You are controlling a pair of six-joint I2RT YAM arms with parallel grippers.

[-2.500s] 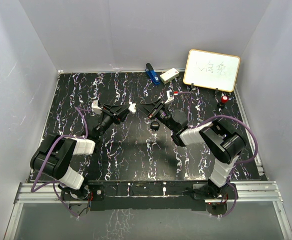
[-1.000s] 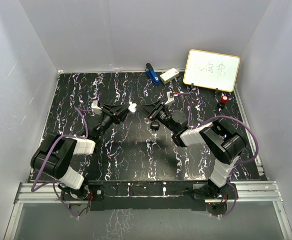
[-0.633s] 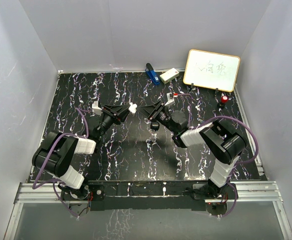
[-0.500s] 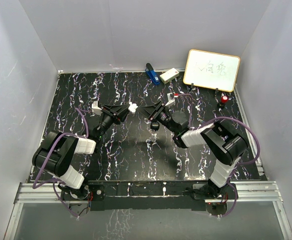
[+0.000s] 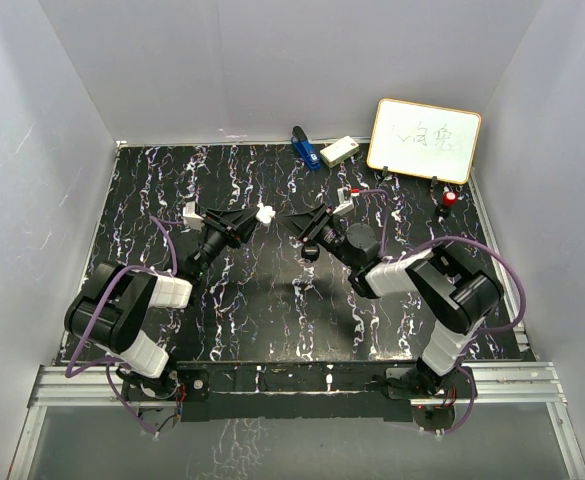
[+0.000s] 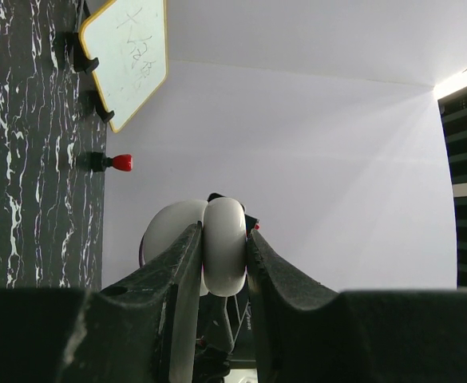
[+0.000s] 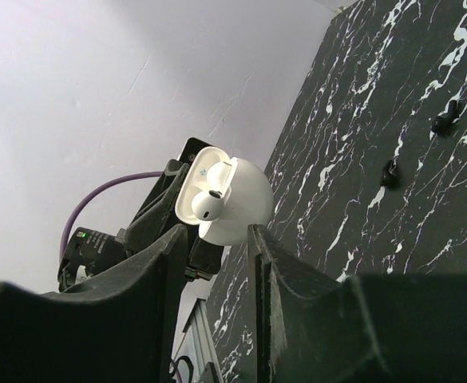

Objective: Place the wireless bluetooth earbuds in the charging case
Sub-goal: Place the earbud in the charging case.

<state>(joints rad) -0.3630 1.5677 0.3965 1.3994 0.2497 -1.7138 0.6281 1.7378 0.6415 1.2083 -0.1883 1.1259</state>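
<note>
My left gripper (image 5: 255, 216) is shut on the white charging case (image 5: 265, 212) and holds it above the table; in the left wrist view the case (image 6: 223, 243) is pinched between both fingers. In the right wrist view the case (image 7: 231, 199) is open, its lid tipped back, and one white earbud (image 7: 211, 196) sits in its top. I cannot make out a second earbud. My right gripper (image 5: 294, 221) points at the case from the right. Its jaws (image 7: 217, 239) stand parted with nothing between them, just short of the case.
A small black object (image 5: 312, 250) lies on the table under the right gripper, and two black bits (image 7: 390, 171) show in the right wrist view. At the back stand a whiteboard (image 5: 424, 140), a blue item (image 5: 302, 147), a white box (image 5: 339, 151) and a red-capped piece (image 5: 450, 199).
My right gripper has crept a little down. My left gripper has kept the case in the same place.
</note>
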